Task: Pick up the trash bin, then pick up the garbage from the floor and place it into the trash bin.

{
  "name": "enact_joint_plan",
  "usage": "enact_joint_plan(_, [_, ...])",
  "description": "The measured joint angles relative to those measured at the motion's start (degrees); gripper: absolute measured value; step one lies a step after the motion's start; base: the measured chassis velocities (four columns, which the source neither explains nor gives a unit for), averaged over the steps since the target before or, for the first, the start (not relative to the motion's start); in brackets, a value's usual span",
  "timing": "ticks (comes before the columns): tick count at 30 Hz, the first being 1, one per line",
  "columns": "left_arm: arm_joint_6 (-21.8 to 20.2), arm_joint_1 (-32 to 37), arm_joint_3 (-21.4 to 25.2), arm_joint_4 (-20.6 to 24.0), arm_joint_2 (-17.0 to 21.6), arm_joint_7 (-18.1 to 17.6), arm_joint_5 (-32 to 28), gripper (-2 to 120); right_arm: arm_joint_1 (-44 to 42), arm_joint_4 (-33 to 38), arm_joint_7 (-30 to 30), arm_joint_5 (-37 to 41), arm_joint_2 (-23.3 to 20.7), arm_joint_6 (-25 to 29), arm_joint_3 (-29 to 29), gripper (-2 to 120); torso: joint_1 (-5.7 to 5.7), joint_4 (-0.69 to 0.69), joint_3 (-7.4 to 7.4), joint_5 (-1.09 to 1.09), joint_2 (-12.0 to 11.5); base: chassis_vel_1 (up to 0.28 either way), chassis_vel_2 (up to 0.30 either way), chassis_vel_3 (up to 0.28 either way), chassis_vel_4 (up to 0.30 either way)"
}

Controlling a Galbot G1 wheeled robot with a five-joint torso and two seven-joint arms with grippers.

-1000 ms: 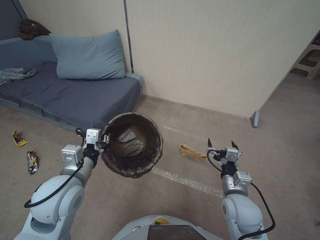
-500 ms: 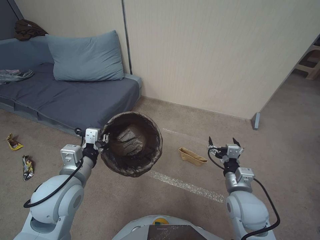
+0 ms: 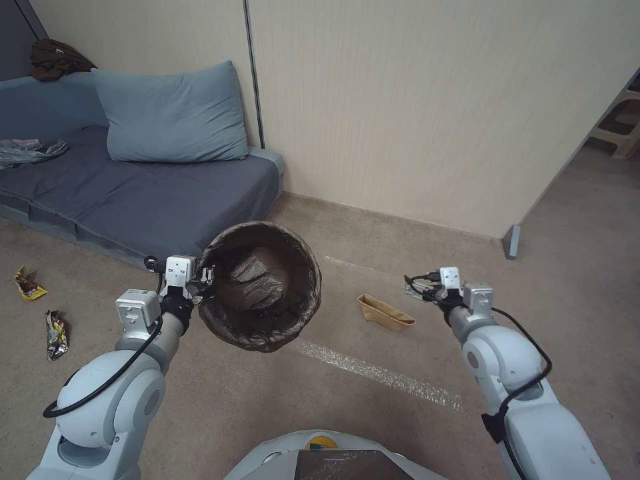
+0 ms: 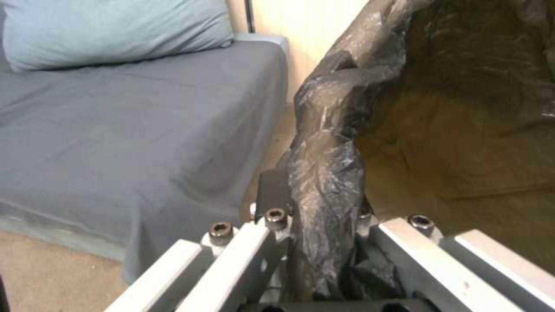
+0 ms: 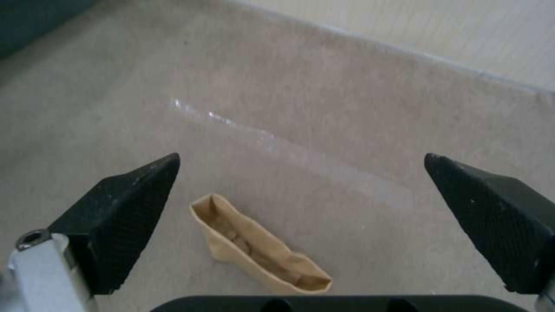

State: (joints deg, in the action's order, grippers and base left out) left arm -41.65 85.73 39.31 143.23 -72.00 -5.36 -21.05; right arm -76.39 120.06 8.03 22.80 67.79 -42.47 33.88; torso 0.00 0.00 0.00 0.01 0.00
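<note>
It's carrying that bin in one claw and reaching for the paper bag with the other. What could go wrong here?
The left claw grips the trash bin by one spot of its bag-covered rim, so the bin may tip or slip. The open right claw hangs above the tan paper bag, which stands open on the carpet; the fingers might only crush it.

even indoor light; wrist views blurry

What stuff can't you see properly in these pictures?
- Trash bin, head view: its white outer wall is hidden by the brown bag folded over the rim.
- Left gripper, left wrist view: the pads are buried in the bag's crinkled edge.
- Two snack wrappers, head view: too small to read.
- Tan paper bag, right wrist view, between the open right gripper's fingers: whether it holds anything is unclear.
</note>
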Motion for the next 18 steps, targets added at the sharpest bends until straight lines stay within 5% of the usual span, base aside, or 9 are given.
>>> enact_joint_plan(18, [0.30,-0.49,-0.11,0.01,-0.02,0.27,0.44,0,8.56,-15.60,-1.05,0.18,-7.90,0.04,-10.49,100,0.00,0.00,0.00,-0.01,0.00,0.000,0.000,0.000,0.000])
